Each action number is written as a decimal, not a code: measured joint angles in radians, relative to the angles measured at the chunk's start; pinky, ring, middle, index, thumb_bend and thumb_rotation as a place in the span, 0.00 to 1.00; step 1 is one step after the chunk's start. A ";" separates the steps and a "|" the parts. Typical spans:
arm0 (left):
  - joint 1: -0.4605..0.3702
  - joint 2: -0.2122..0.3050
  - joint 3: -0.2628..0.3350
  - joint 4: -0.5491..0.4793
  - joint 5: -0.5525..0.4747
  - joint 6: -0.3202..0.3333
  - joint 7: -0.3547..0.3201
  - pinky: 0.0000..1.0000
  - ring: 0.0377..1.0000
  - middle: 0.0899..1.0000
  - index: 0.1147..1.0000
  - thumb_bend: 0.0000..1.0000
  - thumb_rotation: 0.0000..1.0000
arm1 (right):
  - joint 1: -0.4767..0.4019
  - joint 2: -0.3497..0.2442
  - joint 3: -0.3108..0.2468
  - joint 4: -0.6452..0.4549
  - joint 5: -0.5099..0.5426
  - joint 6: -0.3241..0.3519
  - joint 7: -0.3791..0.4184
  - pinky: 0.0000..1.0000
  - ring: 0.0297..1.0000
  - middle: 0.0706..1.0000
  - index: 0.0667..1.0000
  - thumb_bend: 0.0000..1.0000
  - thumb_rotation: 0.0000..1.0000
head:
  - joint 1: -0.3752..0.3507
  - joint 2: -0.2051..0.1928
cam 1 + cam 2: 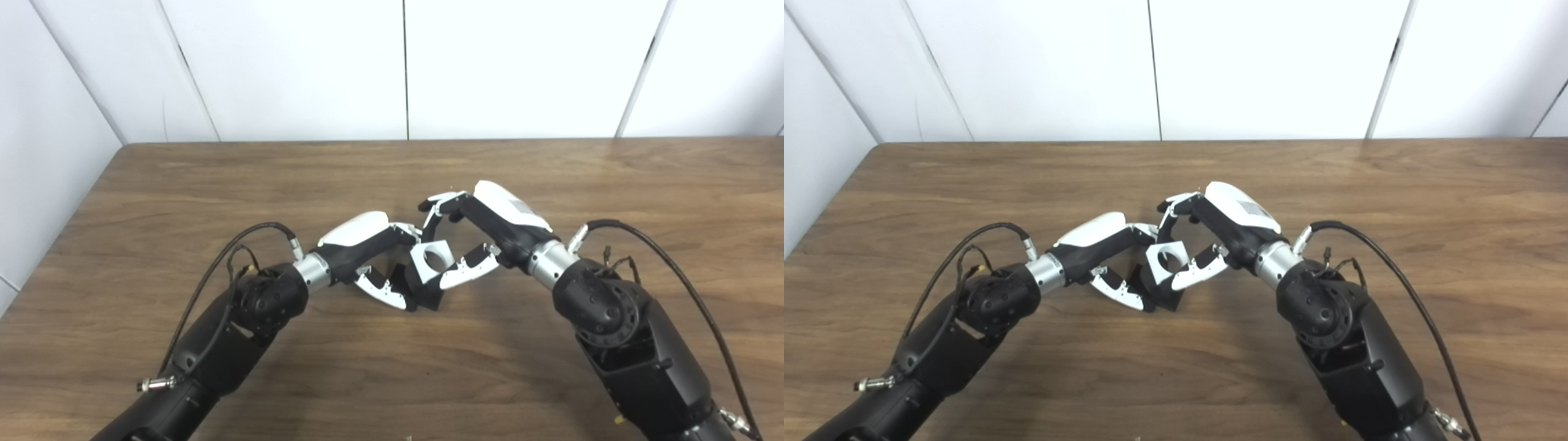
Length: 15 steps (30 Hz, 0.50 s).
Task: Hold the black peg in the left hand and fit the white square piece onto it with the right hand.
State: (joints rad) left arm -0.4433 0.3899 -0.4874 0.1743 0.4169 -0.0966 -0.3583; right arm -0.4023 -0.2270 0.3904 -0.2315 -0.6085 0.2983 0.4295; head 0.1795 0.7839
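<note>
The wooden table (551, 380) spreads wide on every side of the two hands, bare to its far edge and side edges, so there is plenty of room to swing or lift either arm; nothing crowds the fingers except each other.

The right hand (490, 236) reaches in toward the centre, its fingers arched over the top and its thumb underneath, closed on the white square piece (432, 259). The piece sits between thumb and fingers with its round hole facing up and toward the cameras, uncovered, likely so the opening stays free to take the peg.

The left hand (366, 257) meets it from the other side, fingers curled and thumb low, wrapped on the black peg (422, 293). The dark peg lies just below and against the white piece, between the left thumb tip and the right thumb, close to the tabletop; whether it rests on the wood I cannot tell. Its grip looks low, probably to leave the upper end exposed.

The piece touches or overlaps the peg but does not look fully seated. The tight spot is the fingertips of both hands, nearly touching above the piece.
</note>
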 measured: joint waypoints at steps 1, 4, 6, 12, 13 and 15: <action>0.000 0.000 0.000 0.000 0.000 0.000 0.000 0.88 0.91 0.83 0.42 0.52 0.07 | 0.000 0.001 0.002 0.000 -0.001 0.000 0.000 0.76 0.85 0.81 0.44 0.52 0.13 | 0.002 0.000; -0.001 0.000 0.000 0.000 0.000 0.000 0.000 0.88 0.91 0.83 0.42 0.52 0.07 | 0.000 0.003 0.005 0.001 -0.003 0.000 0.000 0.75 0.84 0.80 0.44 0.52 0.13 | 0.002 0.000; 0.000 0.000 0.000 0.000 0.000 0.000 0.000 0.88 0.91 0.83 0.42 0.52 0.07 | -0.001 0.007 0.007 0.003 -0.003 -0.002 0.000 0.75 0.84 0.80 0.44 0.52 0.13 | 0.003 0.002; 0.000 0.000 0.000 0.000 0.000 0.000 0.000 0.88 0.91 0.84 0.42 0.52 0.07 | -0.008 0.015 0.015 0.008 -0.005 -0.002 0.000 0.76 0.84 0.81 0.44 0.52 0.13 | 0.002 0.003; 0.000 0.000 0.000 0.000 0.000 0.000 0.000 0.87 0.91 0.83 0.42 0.52 0.07 | -0.010 0.017 0.017 0.009 -0.006 -0.002 0.000 0.75 0.84 0.81 0.44 0.52 0.13 | 0.006 0.006; 0.000 0.000 0.000 0.000 0.000 0.000 0.000 0.87 0.90 0.83 0.42 0.52 0.07 | -0.012 0.022 0.018 0.010 -0.006 -0.002 0.000 0.75 0.84 0.81 0.44 0.52 0.13 | 0.006 0.006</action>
State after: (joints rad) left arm -0.4437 0.3900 -0.4877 0.1742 0.4170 -0.0965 -0.3583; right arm -0.4144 -0.2052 0.4084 -0.2215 -0.6146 0.2961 0.4297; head 0.1856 0.7900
